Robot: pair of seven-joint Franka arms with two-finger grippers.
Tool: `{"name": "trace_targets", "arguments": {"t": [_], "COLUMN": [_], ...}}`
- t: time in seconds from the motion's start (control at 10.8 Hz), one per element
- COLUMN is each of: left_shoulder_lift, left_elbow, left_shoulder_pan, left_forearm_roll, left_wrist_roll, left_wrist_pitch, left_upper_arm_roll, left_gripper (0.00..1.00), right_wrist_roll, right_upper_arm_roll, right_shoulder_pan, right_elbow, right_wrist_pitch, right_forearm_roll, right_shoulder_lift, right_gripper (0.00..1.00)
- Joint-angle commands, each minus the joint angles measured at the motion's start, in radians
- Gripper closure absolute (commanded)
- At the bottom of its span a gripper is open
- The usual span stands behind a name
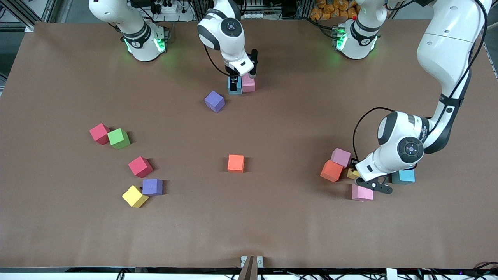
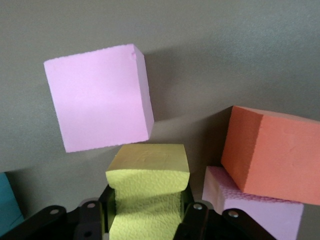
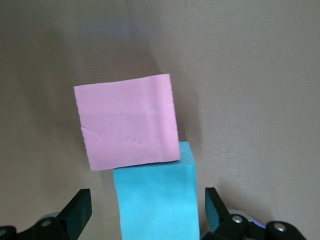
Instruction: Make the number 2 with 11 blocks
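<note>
Down at the table, the left gripper [image 2: 146, 212] is closing on a yellow block [image 2: 147, 192] standing square, while the right gripper [image 3: 146, 210] straddles a blue block [image 3: 157, 202], open.

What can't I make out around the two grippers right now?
- Yellow block: front view, mostly hidden under the left gripper; wrist view edge cuts off its lower part.
- Blue block beside it: left arm covers part.
- Light blue block: front view, right gripper covers part.
</note>
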Motion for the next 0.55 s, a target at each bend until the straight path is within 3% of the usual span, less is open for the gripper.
{"name": "trace_targets", "arguments": {"t": [0.0, 0.18, 0.46], "left_shoulder_lift": [-0.012, -0.037, -0.126], "left_elbow": [0.022, 0.022, 0.022], "left_shoulder_pan": [0.007, 0.004, 0.009], "left_forearm_roll": [-0.041, -0.041, -0.043], "left_wrist_roll": [0.013, 0.022, 0.025], "left_wrist_pitch": [-0.049, -0.06, -0.169], "left_upper_arm_roll": [-0.01, -0.023, -0.071], "left_gripper": [0.54, 0.73, 0.71], "right_wrist_roll": [0.004, 0.002, 0.004], "right_upper_arm_roll": [-0.02, -0.032, -0.068], "right_shoulder_pan": [0.006, 0.006, -0.02], "right_elbow": [-0.011, -0.008, 0.003], "right_wrist_pitch": [-0.016, -0.044, -0.096], "right_forearm_roll": [0.0, 0.0, 0.0], "right_shoulder_lift": [-0.039, -0.059, -0.097], "right_gripper": [0.0, 0.0, 0.0]}}
